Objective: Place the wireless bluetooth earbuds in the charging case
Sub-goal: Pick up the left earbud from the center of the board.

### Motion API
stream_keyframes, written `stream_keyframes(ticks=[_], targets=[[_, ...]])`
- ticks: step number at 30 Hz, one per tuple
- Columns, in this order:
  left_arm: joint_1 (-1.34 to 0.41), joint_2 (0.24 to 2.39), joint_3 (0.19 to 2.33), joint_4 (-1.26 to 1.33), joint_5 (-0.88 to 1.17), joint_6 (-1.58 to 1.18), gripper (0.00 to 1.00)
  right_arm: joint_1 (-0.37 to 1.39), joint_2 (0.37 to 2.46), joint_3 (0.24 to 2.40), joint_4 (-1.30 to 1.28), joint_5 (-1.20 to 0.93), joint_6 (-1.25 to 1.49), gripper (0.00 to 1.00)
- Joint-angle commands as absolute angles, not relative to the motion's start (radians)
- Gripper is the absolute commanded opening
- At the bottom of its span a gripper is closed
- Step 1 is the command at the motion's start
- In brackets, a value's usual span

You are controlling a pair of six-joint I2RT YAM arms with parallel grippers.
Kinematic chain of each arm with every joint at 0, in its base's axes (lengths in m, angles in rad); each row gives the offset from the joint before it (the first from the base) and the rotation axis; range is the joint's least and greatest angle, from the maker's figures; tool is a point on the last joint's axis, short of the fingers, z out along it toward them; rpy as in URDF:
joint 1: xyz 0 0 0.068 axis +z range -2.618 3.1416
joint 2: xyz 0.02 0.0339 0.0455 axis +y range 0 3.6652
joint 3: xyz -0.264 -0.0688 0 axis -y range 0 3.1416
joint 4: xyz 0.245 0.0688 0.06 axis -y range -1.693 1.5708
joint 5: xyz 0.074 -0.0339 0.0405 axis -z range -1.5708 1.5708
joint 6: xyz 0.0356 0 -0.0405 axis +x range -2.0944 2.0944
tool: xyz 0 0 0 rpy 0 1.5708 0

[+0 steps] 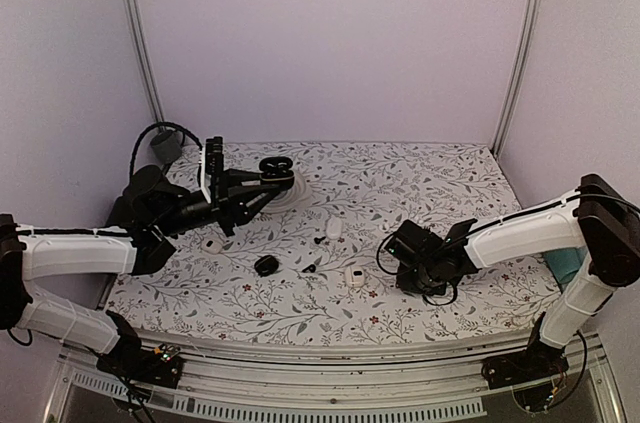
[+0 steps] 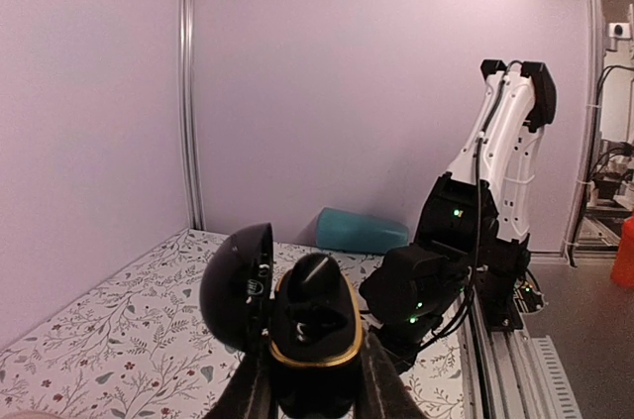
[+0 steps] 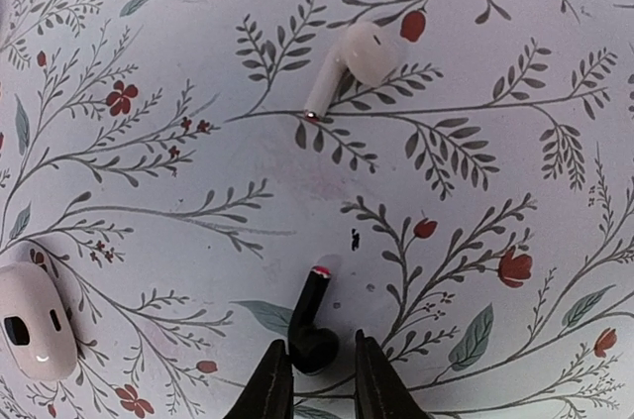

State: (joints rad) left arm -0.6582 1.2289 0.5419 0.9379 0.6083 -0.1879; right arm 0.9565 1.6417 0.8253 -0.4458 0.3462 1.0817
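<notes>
My left gripper (image 1: 262, 181) is shut on the black charging case (image 1: 278, 171) and holds it above the table's back left. In the left wrist view the case (image 2: 315, 335) has a gold rim and its lid (image 2: 238, 285) is open to the left, between my fingers (image 2: 315, 384). My right gripper (image 1: 398, 257) is low over the table at the right. In the right wrist view its fingers (image 3: 319, 360) are closing around the head of a glossy black earbud (image 3: 309, 330), whose stem points away. Two more black earbuds (image 1: 309, 267) (image 1: 320, 240) lie mid-table.
A white earbud (image 3: 357, 57) and a small white case (image 3: 35, 320) lie near my right gripper. The white case (image 1: 355, 276), another white piece (image 1: 334, 228) and a round black object (image 1: 266, 265) sit mid-table. A teal object (image 1: 565, 263) is at the right edge.
</notes>
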Motion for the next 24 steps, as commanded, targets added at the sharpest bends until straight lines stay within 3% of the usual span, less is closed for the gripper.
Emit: stream_keyframes(ticks=[1, 24], targets=[[-0.656, 1.232, 0.557, 0.968, 0.597, -0.198, 0.00, 0.963, 1.662, 0.817, -0.468, 0.372, 1.146, 0.24], [-0.657, 1.221, 0.548, 0.971, 0.591, -0.196, 0.00, 0.971, 1.665, 0.762, -0.403, 0.371, 1.257, 0.25]])
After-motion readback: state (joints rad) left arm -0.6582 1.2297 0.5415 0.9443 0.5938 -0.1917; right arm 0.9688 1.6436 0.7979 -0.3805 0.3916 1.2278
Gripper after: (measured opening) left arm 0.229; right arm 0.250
